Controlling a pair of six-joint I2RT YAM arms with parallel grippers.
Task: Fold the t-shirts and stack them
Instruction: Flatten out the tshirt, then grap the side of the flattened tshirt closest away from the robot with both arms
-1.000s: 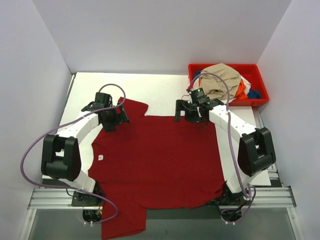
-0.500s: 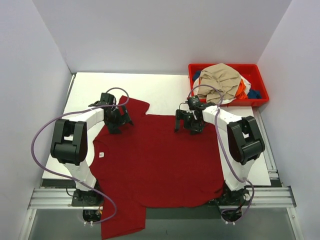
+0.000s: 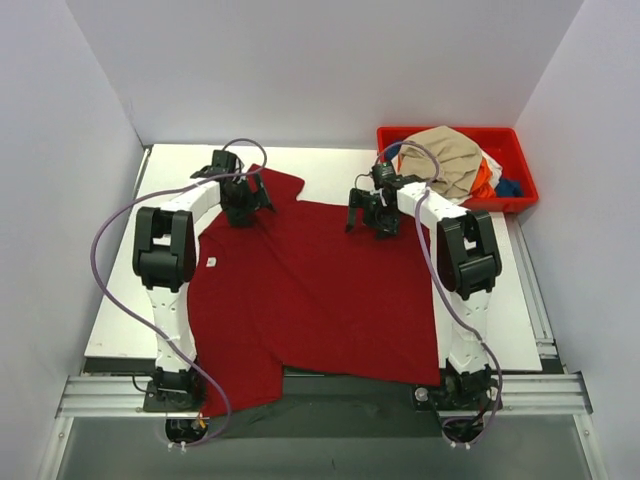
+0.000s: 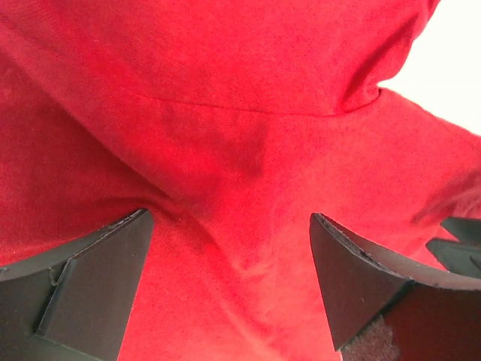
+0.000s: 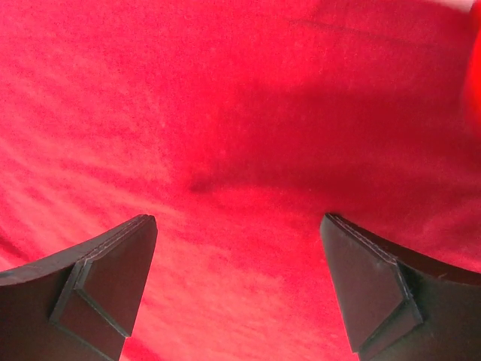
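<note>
We find one dark red t-shirt (image 3: 320, 280) spread across the bench (image 3: 320, 170), with its white neck label (image 3: 211, 263) showing toward the left side. One sleeve reaches toward the far left, and the near edge of the cloth drapes over the front of the bench. The left claw (image 3: 243, 200) sits on the shirt at the base of that far sleeve. The right claw (image 3: 368, 212) sits on the far right corner of the same shirt. In the left wrist view both dark fingers (image 4: 83, 286) stand wide apart with red cloth filling the gap between them, and creases run toward that gap. We record this claw as spread and not pinching anything. In the right wrist view the fingers (image 5: 98, 278) are likewise wide apart over flat red cloth, with one small pucker ahead of them. We record this claw as spread too. We cannot tell from either wrist view whether the fingertips press into the cloth or only rest just above it. A red bin (image 3: 505, 206) stands at the far right corner of the bench, just beside the right claw's arm. It holds a heap of unfolded shirts, with a tan t-shirt (image 3: 440, 160) on top and orange cloth (image 3: 484, 180) and blue cloth (image 3: 507, 187) showing at its right.
</note>
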